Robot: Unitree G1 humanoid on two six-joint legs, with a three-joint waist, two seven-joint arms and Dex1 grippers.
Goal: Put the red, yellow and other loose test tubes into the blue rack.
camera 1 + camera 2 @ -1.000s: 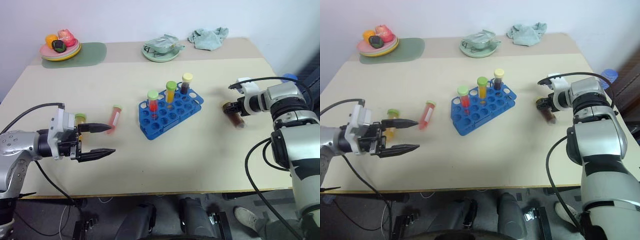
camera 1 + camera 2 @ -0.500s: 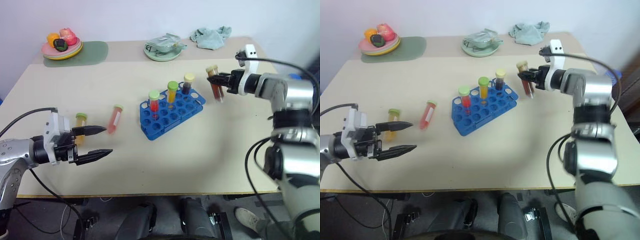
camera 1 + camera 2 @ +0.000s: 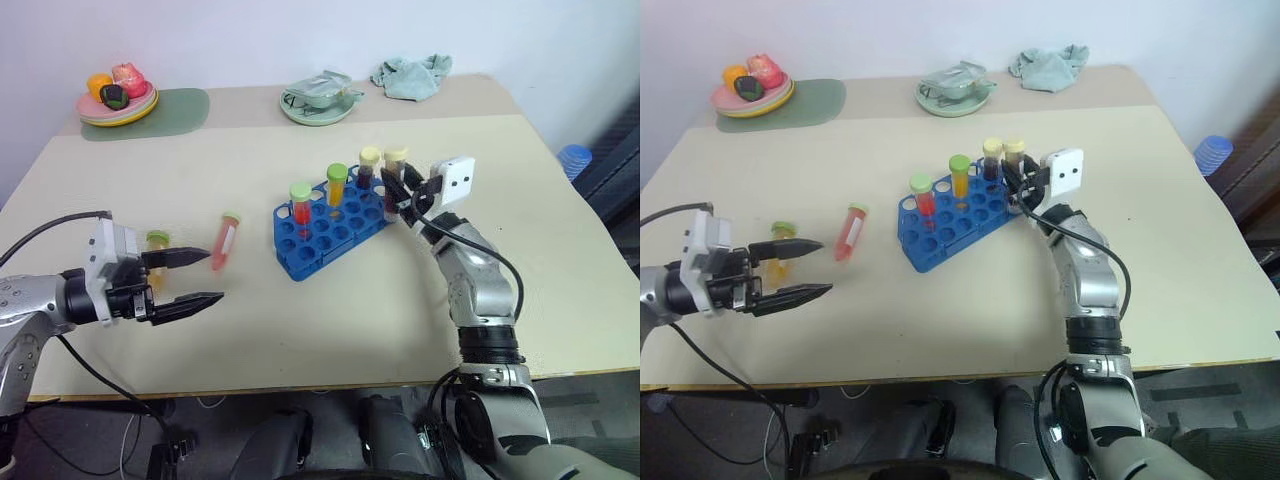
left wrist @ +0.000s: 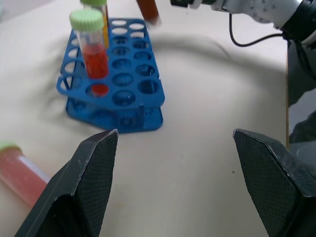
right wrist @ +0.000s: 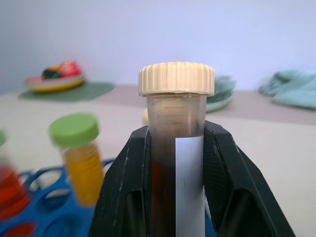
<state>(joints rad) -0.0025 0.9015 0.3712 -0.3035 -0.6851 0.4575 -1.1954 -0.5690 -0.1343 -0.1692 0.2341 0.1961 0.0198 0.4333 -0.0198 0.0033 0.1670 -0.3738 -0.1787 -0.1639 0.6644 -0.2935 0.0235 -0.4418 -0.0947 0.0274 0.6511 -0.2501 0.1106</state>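
Observation:
The blue rack stands mid-table with a red tube, a yellow tube and a dark tube upright in it. My right gripper is shut on a dark brown tube with a pale yellow cap, held upright at the rack's right end. A loose red-pink tube lies left of the rack. A loose yellow tube lies just behind my left gripper, which is open above the table and holds nothing.
At the back of the table are a plate of fruit on a green mat, a green dish with a packet and a teal cloth. A blue stack of cups stands off the right edge.
My right gripper has lifted the dark brown tube off the table at the right, swung it left and turned it upright at the rack's right end. The left gripper has stayed put.

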